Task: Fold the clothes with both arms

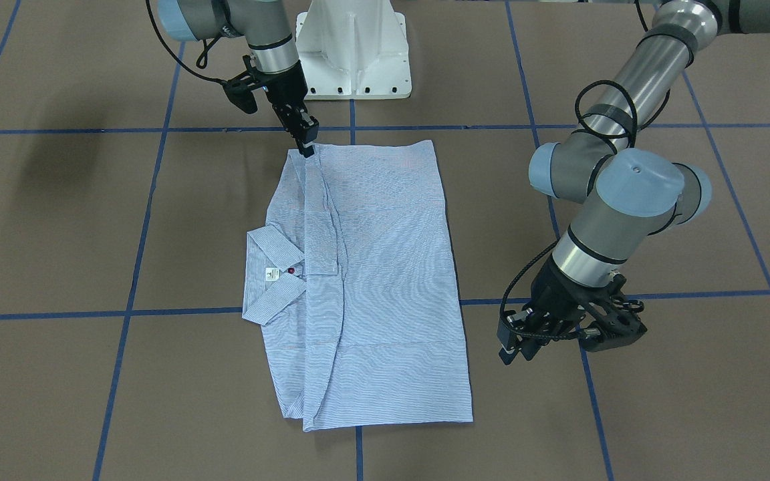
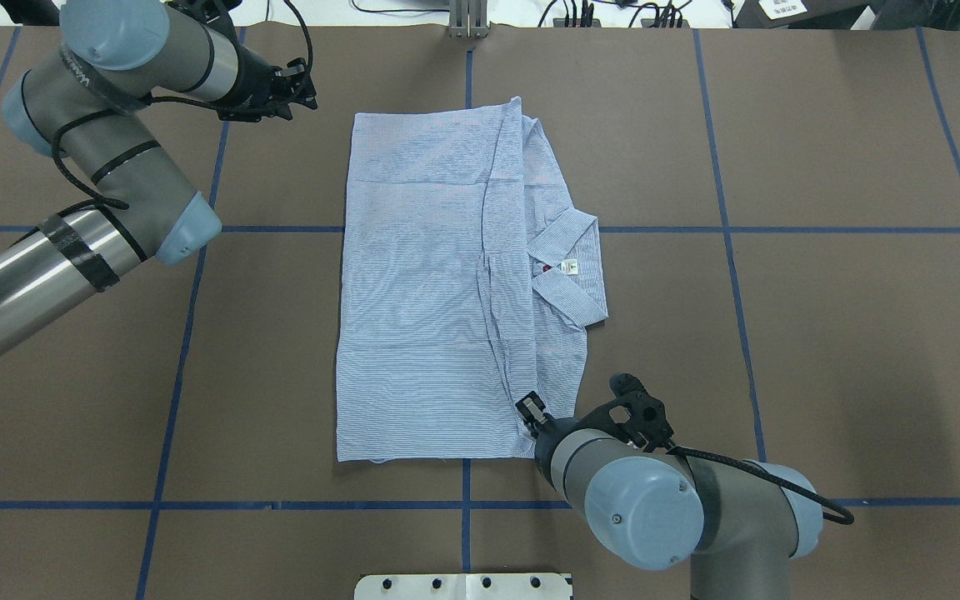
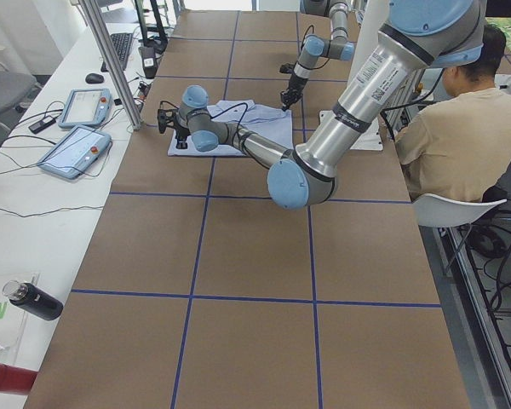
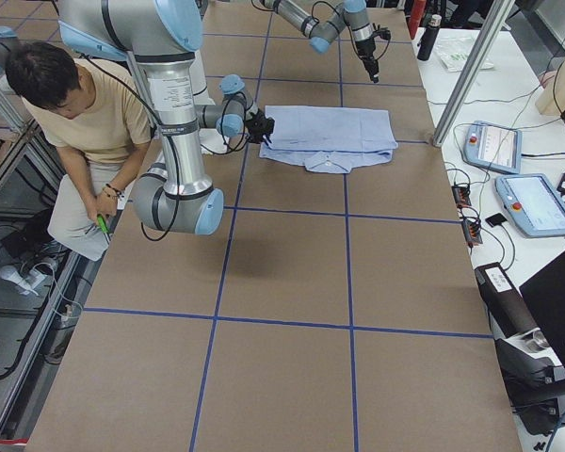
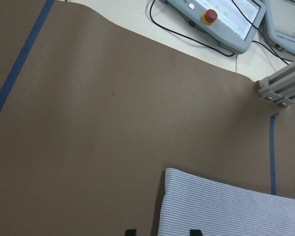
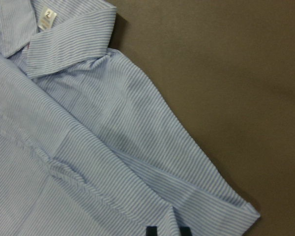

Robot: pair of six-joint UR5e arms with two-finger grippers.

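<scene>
Blue-striped shirt (image 2: 422, 292) lies folded into a long rectangle in the middle of the tabletop (image 2: 822, 333), its long axis running straight away from the robot, collar (image 2: 572, 267) jutting to the robot's right. At the near right corner sits the right gripper (image 2: 530, 412), jaws narrow, and I cannot tell whether they pinch cloth. The left gripper (image 2: 301, 83) hovers just off the far left corner, jaws part open and empty.

Shirt (image 1: 385, 280) thin striped cloth, softly creased; table (image 1: 57, 234) matt brown paper; arms (image 1: 639, 73) brushed metal, smooth plastic caps.
</scene>
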